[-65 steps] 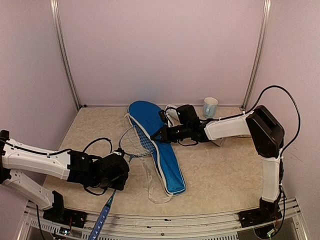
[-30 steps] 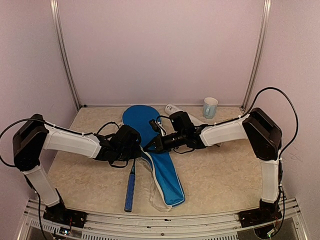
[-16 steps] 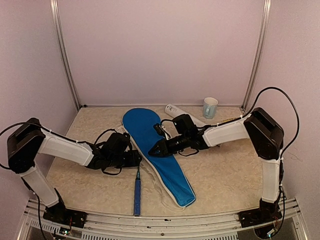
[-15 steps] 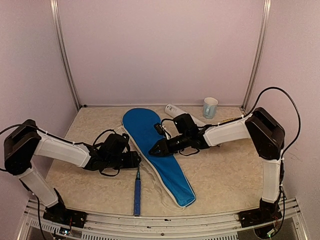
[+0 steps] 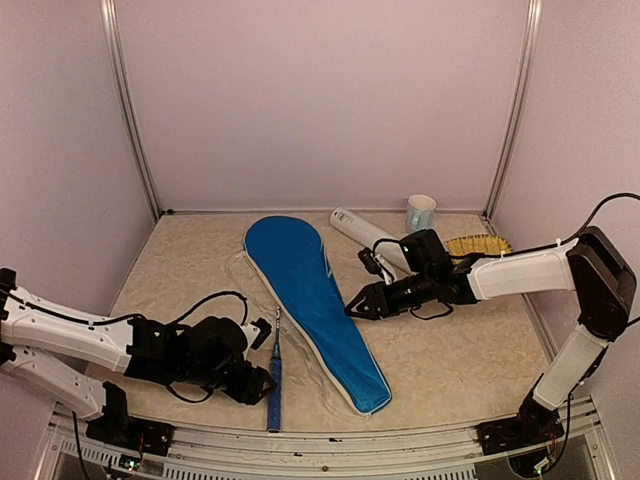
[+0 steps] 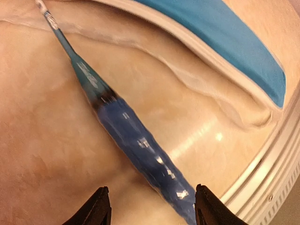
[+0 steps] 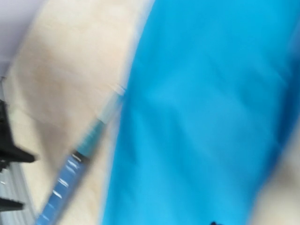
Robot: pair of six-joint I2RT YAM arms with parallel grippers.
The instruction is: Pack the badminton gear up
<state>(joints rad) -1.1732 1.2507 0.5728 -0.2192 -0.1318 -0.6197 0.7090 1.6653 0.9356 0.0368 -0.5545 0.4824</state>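
Blue racket handle (image 5: pixel 273 395) pokes out from the edge of the blue cover (image 5: pixel 310 290) on the bench (image 5: pixel 450 350). The racket's head looks tucked inside. The left fingers (image 6: pixel 101 208) have pulled back down to the handle and sit wide apart on both sides of it, holding nothing. The right gripper (image 5: pixel 354 305) has slid off the cover. It is part open. One racket looks nearly packed.
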